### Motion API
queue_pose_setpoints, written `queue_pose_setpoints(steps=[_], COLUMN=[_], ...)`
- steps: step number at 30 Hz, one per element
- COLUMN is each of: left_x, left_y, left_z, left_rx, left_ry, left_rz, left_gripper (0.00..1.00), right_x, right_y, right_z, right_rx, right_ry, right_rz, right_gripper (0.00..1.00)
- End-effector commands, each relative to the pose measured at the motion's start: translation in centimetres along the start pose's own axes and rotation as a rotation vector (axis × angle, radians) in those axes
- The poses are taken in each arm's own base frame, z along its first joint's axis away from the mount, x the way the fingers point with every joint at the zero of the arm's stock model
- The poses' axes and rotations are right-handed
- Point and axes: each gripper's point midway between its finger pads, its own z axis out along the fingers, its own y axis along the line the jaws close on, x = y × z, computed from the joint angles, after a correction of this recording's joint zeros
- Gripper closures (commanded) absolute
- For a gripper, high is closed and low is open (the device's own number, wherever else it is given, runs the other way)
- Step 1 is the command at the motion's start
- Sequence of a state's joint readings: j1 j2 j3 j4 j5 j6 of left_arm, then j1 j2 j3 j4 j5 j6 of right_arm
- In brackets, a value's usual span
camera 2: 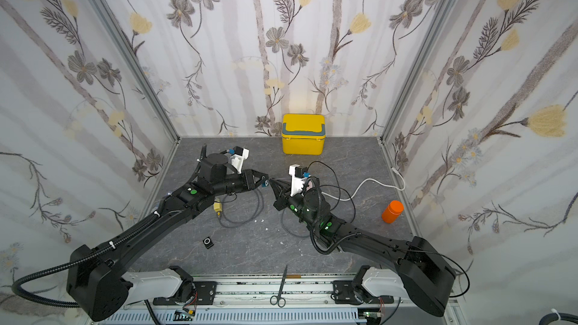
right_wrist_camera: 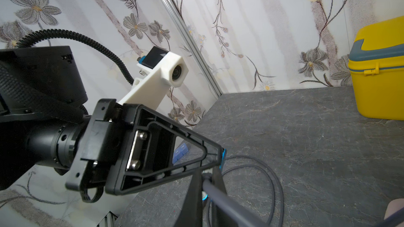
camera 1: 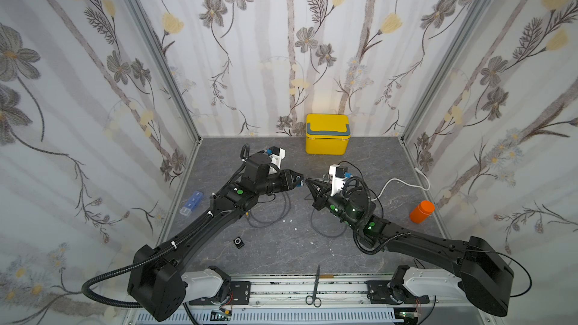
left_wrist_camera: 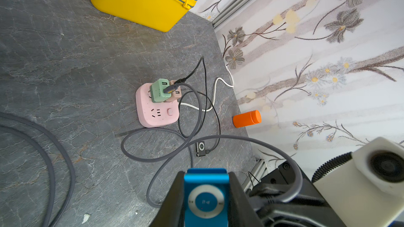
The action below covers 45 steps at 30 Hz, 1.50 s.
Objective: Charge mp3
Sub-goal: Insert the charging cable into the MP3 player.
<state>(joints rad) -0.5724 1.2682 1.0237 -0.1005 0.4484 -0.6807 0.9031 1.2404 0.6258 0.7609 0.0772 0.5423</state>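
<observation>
My left gripper (left_wrist_camera: 206, 176) is shut on a blue mp3 player (left_wrist_camera: 206, 201) with a white control ring, held above the middle of the table (camera 1: 281, 254). My right gripper (right_wrist_camera: 207, 179) is shut on the plug end of a grey cable (right_wrist_camera: 220, 197), tip to tip with the left gripper (camera 1: 297, 180) in both top views. The blue mp3 (camera 2: 265, 182) shows between them. The grey cable runs to a green charger (left_wrist_camera: 159, 90) on a pink power strip (left_wrist_camera: 156, 110). Whether the plug sits in the player is hidden.
A black mp3 (left_wrist_camera: 201, 148) lies by the strip on a black cable, another (camera 1: 238, 242) lies loose at front left. Yellow box (camera 1: 327, 134) at the back wall, orange bottle (camera 1: 422, 211) right, blue pill case (camera 1: 192, 203) left, scissors (camera 1: 316, 289) on the front rail.
</observation>
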Motion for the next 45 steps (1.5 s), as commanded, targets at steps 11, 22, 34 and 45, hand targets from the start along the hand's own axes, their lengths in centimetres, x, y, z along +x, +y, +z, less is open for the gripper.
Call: queue_pose_setpoints(steps=[11,22,34,45], left_x=[-1.2,-1.7,-0.9,-1.2], left_y=[-0.9,-0.8,-0.4,-0.2], left_z=[-0.1,-0.2,-0.1,0.1], left_rx=[0.035,0.024,0.005,-0.015], left_ry=[-0.056,-0.075,-0.048,-0.063], left_rz=[0.020,0.021,0.032,0.039], left_gripper=[0.90,0.90,0.90,0.91], right_x=[0.2,0.7,-1.4,-2.3], right_y=[0.3,-0.5,0.5,0.1], right_z=[0.4,-0.2,-0.7,-1.3], right_rx=[-0.021,0.019,-0.013,0.022], right_ry=[-0.010,-0.016,-0.087,-0.111], right_rz=[0.068,0.065,0.067,0.089], right_gripper=[1.00,1.00,1.00,1.00])
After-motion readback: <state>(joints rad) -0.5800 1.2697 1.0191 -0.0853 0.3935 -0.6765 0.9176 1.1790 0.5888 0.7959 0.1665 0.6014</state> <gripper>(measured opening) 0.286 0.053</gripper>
